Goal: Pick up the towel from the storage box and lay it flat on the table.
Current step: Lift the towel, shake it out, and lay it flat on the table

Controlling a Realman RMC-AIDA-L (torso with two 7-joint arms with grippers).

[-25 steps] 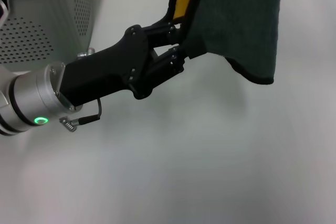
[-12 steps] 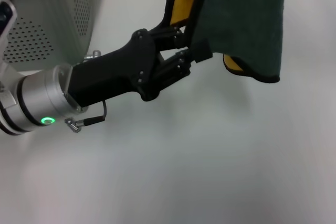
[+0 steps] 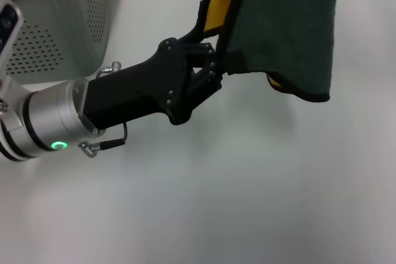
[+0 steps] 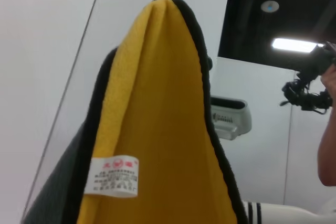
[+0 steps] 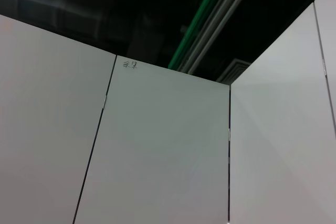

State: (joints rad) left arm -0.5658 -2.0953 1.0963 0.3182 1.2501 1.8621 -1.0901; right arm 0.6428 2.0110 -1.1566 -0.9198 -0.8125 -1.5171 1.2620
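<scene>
At the upper left of the head view stands the large pale grey-green perforated plastic storage box (image 3: pixel 59 26), now behind my left arm and out of the work. My left tool (image 3: pixel 218 66), at centre frame, is clamped on a side edge of the soft square towel, dark green on one face and yellow on the other (image 3: pixel 281 26), which hangs folded in the air at upper right, clear of the broad white table (image 3: pixel 247 190). I judge the lift done and the laying-out in hand: next the cloth must come down and be drawn open, since a fold could stay under. My right tool is nowhere in sight. Nothing blocks the table beneath.
</scene>
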